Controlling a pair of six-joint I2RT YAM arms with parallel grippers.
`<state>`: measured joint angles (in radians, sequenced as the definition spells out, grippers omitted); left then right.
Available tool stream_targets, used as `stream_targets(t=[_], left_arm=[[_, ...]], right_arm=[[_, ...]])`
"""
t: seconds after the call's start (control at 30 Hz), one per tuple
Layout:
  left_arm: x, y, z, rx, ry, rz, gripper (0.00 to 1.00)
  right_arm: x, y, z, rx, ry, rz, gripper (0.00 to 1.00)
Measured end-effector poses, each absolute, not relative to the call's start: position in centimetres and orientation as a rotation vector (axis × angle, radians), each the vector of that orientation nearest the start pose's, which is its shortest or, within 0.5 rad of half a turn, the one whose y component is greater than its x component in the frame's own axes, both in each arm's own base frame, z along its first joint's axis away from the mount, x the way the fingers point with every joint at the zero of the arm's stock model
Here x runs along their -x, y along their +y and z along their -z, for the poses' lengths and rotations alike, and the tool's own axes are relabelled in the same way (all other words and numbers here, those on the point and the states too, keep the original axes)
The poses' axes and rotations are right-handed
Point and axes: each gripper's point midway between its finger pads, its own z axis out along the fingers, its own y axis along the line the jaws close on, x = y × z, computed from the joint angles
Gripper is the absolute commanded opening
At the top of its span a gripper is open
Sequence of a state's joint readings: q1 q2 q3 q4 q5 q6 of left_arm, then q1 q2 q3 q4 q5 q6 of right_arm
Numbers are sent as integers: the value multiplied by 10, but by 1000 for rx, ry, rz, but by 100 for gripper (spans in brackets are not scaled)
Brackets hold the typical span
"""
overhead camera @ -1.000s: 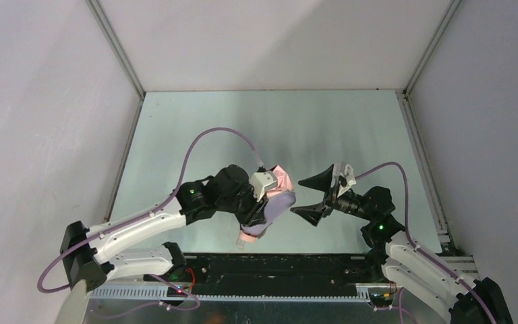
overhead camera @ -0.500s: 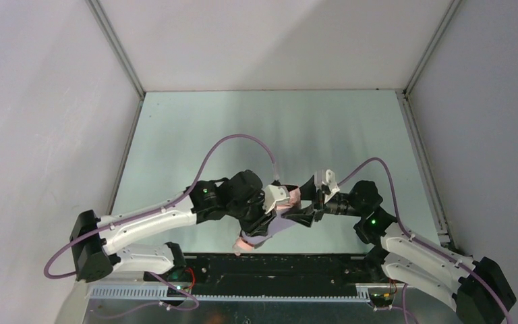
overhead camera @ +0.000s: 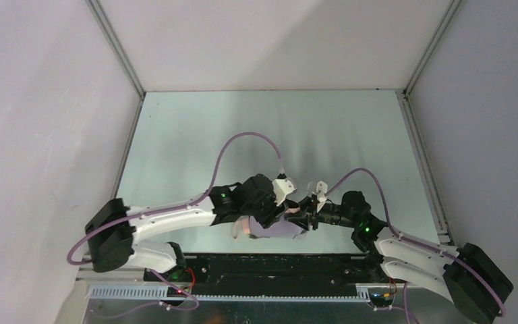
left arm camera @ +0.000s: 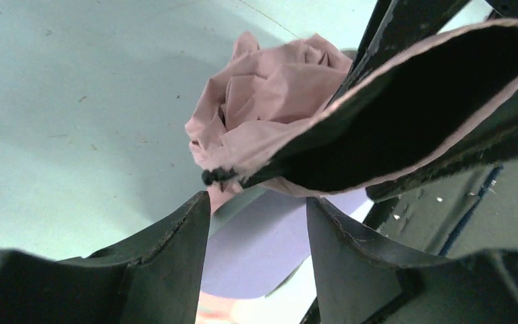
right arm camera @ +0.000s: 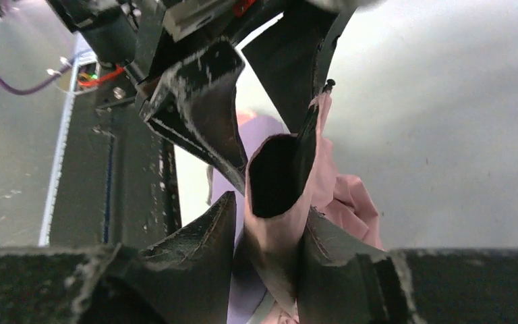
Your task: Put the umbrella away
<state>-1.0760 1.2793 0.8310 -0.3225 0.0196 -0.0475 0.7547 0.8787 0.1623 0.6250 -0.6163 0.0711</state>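
The right gripper (right arm camera: 270, 206) had narrowed onto a fold of pale salmon-pink, dark-lined fabric, its two black fingers pressing either side of the loop. A second earlier it had hung wide open just to the right. That fold belonged to the compact folding umbrella (left arm camera: 270, 88), whose crumpled canopy sat bunched just beyond it, low over the near part of the pale green metal table (overhead camera: 243, 135). Facing it, the left gripper (left arm camera: 256, 209) had loosened. Its jaws stood apart with nothing pinched that I could see, only the pale grey-lilac oblong hard case (left arm camera: 256, 250) showing through the gap beneath. Both arms had dropped lower over the table. To my eye the cloth was passing from left to right, and with the canopy still loose, the putting away looked far from done.
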Motion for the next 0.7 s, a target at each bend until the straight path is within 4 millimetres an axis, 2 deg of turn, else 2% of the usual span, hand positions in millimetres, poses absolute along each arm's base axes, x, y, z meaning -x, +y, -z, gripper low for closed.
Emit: stream_targets(t=[0.07,0.17,0.3,0.43,0.47,0.5,0.53,0.7], left_arm=[[-161,-307,-95,-1201,2126,538,61],[-160,-311,-81,-1208,2134,533,62],[-160,-313,-80,-1199,2123,540,64],[-163,-311,-86,-1180,2112,529,65],[-163,-310,-88,-1176,2111,528,66],[-163,-310,-90,-1169,2113,530,66],[-162,-309,-91,-1165,2115,531,66],[-156,-298,-91,-1132,2141,540,66]], right_arm=[[-141,270,-125,1024,1497,-1099,41],[-141,267,-111,1010,1535,-1085,47],[-137,263,-105,976,1548,-1086,68],[-143,261,-106,889,1628,-1080,80],[-146,260,-106,855,1666,-1078,84],[-151,259,-108,810,1703,-1077,94],[-157,256,-110,758,1733,-1074,98],[-185,232,-117,415,1860,-1078,99]])
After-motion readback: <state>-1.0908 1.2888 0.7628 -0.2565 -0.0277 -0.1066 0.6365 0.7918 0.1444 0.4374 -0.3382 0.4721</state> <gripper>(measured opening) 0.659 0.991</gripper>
